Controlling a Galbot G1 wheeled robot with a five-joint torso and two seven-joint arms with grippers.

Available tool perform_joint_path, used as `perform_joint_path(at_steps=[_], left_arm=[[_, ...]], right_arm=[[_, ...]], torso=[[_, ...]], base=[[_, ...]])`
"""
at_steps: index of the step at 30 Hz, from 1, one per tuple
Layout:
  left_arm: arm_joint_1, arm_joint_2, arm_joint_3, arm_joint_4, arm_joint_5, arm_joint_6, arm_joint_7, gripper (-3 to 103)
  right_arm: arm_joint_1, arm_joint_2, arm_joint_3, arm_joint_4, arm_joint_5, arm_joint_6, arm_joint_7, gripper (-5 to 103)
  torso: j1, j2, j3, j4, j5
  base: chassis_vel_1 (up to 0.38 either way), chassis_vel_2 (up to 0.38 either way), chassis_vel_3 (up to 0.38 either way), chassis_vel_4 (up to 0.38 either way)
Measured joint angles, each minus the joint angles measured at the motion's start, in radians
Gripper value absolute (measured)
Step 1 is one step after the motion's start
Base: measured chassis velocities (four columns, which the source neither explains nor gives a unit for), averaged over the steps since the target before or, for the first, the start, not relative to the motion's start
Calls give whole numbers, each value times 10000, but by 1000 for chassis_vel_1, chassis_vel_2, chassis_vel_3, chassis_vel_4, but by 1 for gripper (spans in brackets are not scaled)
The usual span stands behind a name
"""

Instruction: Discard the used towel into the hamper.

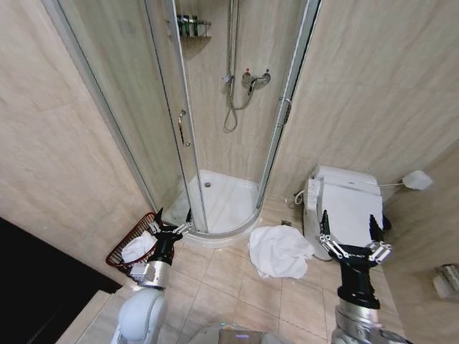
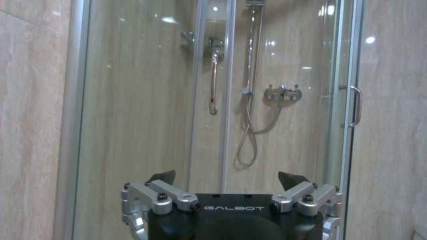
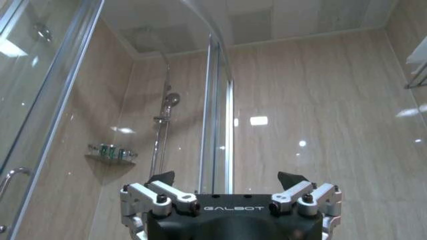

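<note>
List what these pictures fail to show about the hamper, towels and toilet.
- Hamper: the left gripper and arm cover its near side in the head view.
- White cloth inside the hamper: partly hidden by that arm.
- Towel on the floor: underside hidden.
- Toilet: the right gripper overlaps its front.

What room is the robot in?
It looks like a bathroom. There's a glass shower stall with a shower hose, a white toilet, and a white towel lying on the tiled floor.
</note>
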Motion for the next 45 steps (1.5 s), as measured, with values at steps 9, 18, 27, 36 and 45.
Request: perform_joint_path(at_steps=[9,18,27,36,45], left_arm=[[0,0,0,0,0,0,0,100],[0,0,0,0,0,0,0,100],[0,0,0,0,0,0,0,100],[0,0,0,0,0,0,0,100],[0,0,-1,0,0,0,0,100]], right_arm=[[20,-24,-13,-1,4,-25,-4,100],[32,-35,3,-38,27,-29,1,100],[20,3,15,-79,36,-5,7,100],[-5,31,28,-117,49,42,11,100],[-29,-63,35,-741,1177,-299,64,100]], torso=[[-197,-439,-243,0,0],[-425,-940,-512,0,0],[-614,-1368,-755,0,0],[-845,-1877,-1033,0,0],[-1046,-2324,-1278,0,0]], base=[[0,0,0,0],[0,0,0,0],[0,0,0,0],[0,0,0,0],[0,0,0,0]])
